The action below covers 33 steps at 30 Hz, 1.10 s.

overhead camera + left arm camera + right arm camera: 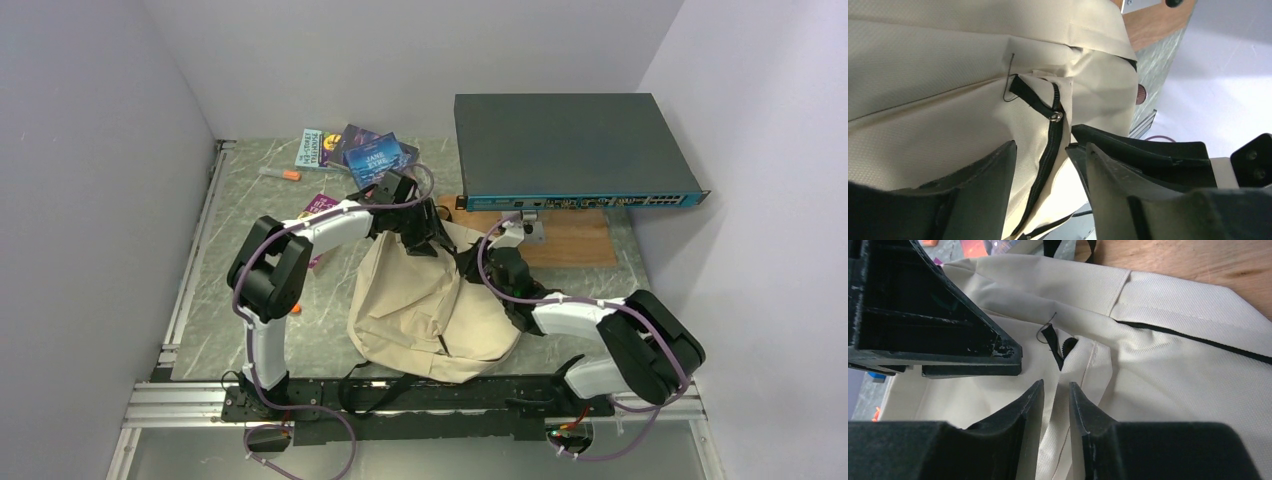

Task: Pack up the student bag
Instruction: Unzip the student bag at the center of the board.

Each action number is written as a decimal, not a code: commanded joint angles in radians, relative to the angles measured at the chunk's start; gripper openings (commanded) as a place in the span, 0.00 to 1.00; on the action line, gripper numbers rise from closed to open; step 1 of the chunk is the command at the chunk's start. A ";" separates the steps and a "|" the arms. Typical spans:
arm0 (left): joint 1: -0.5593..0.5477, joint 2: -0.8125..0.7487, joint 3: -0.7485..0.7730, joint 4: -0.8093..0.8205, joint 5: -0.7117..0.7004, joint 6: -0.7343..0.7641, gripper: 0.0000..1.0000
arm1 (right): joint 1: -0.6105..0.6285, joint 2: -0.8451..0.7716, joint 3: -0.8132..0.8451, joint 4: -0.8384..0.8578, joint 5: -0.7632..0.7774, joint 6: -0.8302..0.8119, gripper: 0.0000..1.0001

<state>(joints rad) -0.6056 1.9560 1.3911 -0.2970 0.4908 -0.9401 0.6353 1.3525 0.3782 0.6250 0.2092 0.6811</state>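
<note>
Grey-green marbled table (330, 195) between white walls (330, 60) carries the student bag (430, 310), a cream heap in the middle just ahead of both arm bases, with both hands meeting at its far top end. At that end the left hand (1040, 155) stands wide, set either side of the dark zipper (1050, 145) along the bag's seam without closing on it. The right hand (1055, 390) is narrow and straddles a raised fold of the cream cloth, though I cannot tell whether it nips that fold, and beyond the bag a blue book (380, 158) reads "JANE EYRE".
</note>
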 commanded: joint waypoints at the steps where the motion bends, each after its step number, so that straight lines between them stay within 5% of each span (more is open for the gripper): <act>1: 0.003 -0.041 -0.014 0.027 -0.039 -0.003 0.67 | -0.001 0.009 0.037 -0.011 0.023 -0.021 0.25; 6: 0.011 0.017 0.052 -0.053 -0.059 -0.029 0.78 | 0.001 0.020 0.054 -0.021 0.024 -0.037 0.25; 17: -0.008 0.086 0.169 -0.182 -0.162 -0.095 0.67 | 0.032 0.070 0.100 -0.095 0.123 -0.071 0.27; 23: -0.026 0.109 0.196 -0.209 -0.180 -0.122 0.63 | 0.048 0.075 0.097 -0.066 0.126 -0.085 0.00; 33: -0.018 0.131 0.250 -0.273 -0.204 -0.122 0.49 | 0.049 -0.018 -0.006 0.105 0.080 -0.163 0.00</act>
<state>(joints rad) -0.6281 2.0754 1.5917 -0.5461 0.3065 -1.0588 0.6800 1.3930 0.4110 0.5869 0.3035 0.5591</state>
